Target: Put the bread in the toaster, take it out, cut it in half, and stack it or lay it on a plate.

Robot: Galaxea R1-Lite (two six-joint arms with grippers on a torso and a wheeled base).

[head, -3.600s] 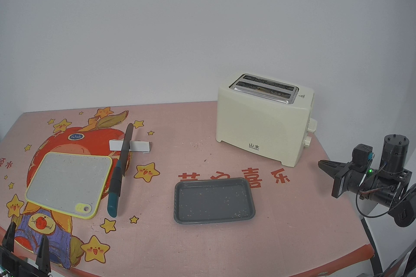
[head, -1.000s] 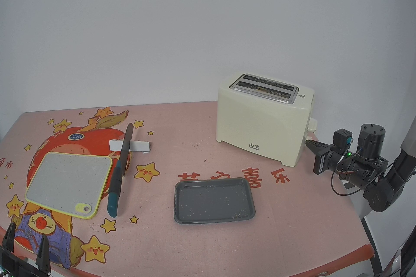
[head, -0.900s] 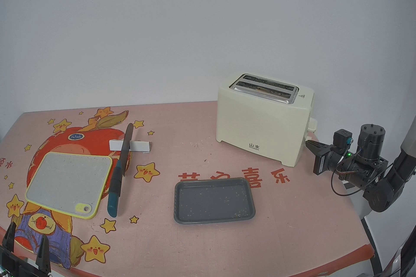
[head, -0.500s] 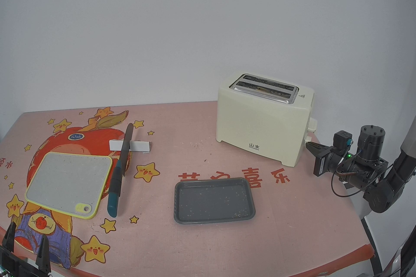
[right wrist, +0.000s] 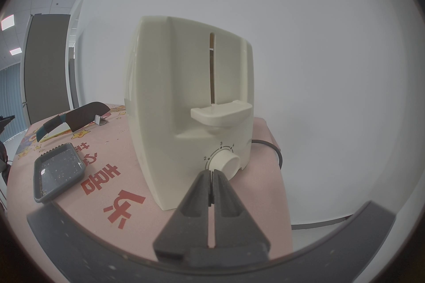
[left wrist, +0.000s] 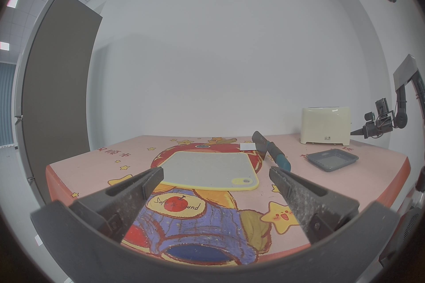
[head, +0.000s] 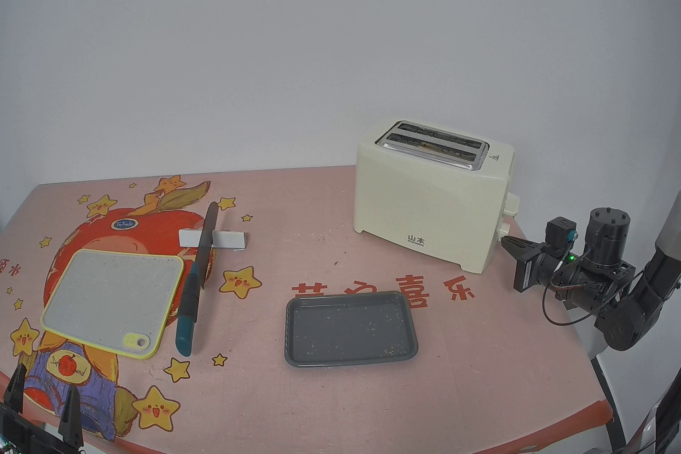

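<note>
Right end effector (right wrist: 211, 177), clenched empty, has closed in on the toaster (head: 433, 193); tips should meet the dial squarely, clear of the lever.

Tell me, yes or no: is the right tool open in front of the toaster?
No, the right tool has its jaws pressed together, pointing at the dial of the toaster.

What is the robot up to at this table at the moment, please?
The right gripper, shut, sits at the control end of the toaster, its tip close to the dial; the lever is low in its slot. The left gripper hangs open at the table's near left corner. The cutting board, knife and grey tray lie apart from both grippers.
</note>
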